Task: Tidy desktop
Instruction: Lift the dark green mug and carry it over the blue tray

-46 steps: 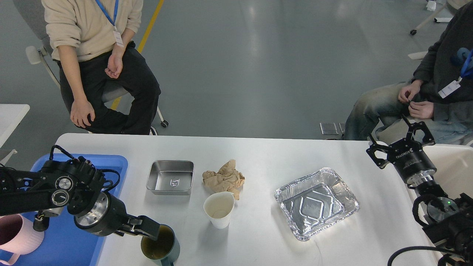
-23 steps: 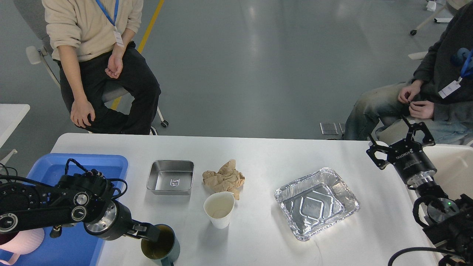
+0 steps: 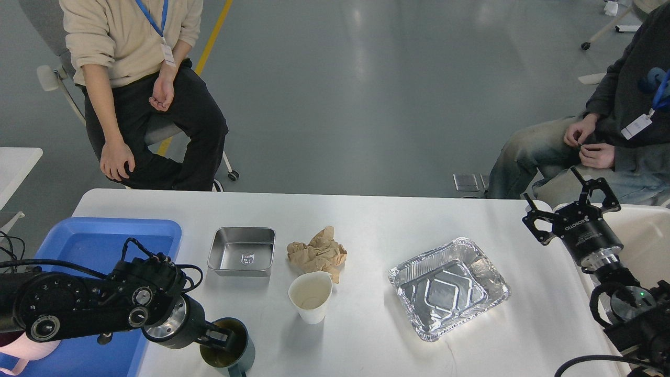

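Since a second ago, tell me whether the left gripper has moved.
Yes. The left gripper has come down and now reaches into the dark green mug.

left gripper point(image 3: 225, 339) at dark mug point(image 3: 230, 352) rim | right gripper point(image 3: 571, 207) raised, fingers apart | desktop point(image 3: 366, 335)

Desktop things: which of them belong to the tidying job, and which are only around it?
Job: desktop, green mug at left gripper, paper cup, crumpled paper, steel tray, foil tray, blue tray.
Around: two seated people, small side table.
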You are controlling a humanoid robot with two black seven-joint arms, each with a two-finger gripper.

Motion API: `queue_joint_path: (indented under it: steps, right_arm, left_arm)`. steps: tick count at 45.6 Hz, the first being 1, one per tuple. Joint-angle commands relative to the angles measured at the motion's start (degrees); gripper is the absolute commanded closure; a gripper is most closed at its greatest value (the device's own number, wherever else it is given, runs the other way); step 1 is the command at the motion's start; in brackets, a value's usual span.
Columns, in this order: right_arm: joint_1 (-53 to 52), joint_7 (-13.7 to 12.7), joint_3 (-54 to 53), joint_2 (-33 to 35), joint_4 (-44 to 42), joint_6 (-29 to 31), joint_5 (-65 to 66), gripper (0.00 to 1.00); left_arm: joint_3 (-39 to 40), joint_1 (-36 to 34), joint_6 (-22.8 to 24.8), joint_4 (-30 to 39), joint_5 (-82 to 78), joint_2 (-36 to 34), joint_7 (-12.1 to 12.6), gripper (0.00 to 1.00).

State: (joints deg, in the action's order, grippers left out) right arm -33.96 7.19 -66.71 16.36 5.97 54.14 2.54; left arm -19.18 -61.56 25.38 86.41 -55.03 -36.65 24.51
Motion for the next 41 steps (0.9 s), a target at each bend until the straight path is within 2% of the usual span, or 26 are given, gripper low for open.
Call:
queue_joint_path:
  steps: [1,15,24,29,34,37,41]
  right_arm:
    - [-0.05,0.02,0.0,0.34,0.0,0.0,0.0,0.0]
    - [-0.14,0.02,0.0,0.69,0.0,0.0,0.0,0.0]
    - [-0.23,0.02,0.0,0.69,0.0,-0.09,0.0,0.0]
    - [-0.31,0.02,0.0,0.69,0.0,-0.09,0.0,0.0]
    - [-0.4,0.02,0.0,0.69,0.0,-0.09,0.0,0.0]
    - [-0.49,0.02,0.0,0.69,0.0,-0.09,0.0,0.0]
    - [-0.58,0.02,0.0,0.69,0.0,-0.09,0.0,0.0]
  left_arm:
    - [0.55,0.04,0.99,0.08,0.1,-0.09,1.06,1.0]
    - [2.13,-0.05,3.97,0.52,0.27,-0.88,1.86,1.0]
    - [4.32,-0.49,8.01,2.36,0.62,-3.07,2.47,0.99]
    - [7.75,-1.01,13.19,5.52,0.89,-5.79,3.53,0.99]
    - [13.46,-3.82,22.67,9.74,1.94,-9.92,4.32,0.99]
    - [17.94,-7.51,29.27,12.02,5.71,-12.65,4.93,0.99]
    - [21.81,-18.04,29.62,12.73,15.1,-16.08,5.55,0.98]
